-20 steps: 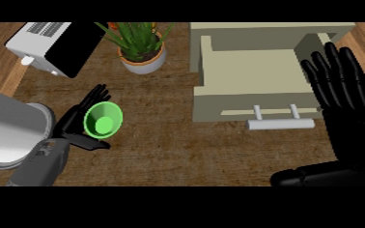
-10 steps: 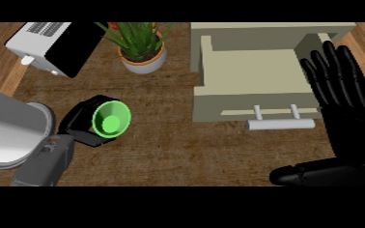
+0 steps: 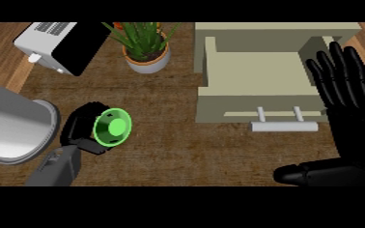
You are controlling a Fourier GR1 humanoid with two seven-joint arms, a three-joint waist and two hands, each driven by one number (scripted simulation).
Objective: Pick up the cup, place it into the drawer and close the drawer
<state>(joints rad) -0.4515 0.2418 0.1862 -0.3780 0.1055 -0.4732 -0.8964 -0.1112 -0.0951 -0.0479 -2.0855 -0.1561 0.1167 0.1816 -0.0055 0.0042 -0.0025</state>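
The green cup (image 3: 114, 127) is held in my left hand (image 3: 83, 130) at the lower left, tipped so its mouth faces up toward the view. Black fingers curl round its left side and underneath, leaving its rim and inside in view. The beige drawer (image 3: 257, 72) stands pulled open at the upper right, its inside bare, with a pale bar handle (image 3: 284, 125) on its front. My right hand (image 3: 341, 84) rests open at the right edge beside the drawer, fingers straight and pointing up.
A potted green plant (image 3: 145, 48) stands left of the drawer. A white and black toaster (image 3: 61, 44) sits at the upper left. A large grey metal pot (image 3: 18, 125) lies at the left edge, close to my left forearm.
My left hand has closed round the cup and brought it a little to the right, turning its mouth more toward the view. The right hand has not moved.
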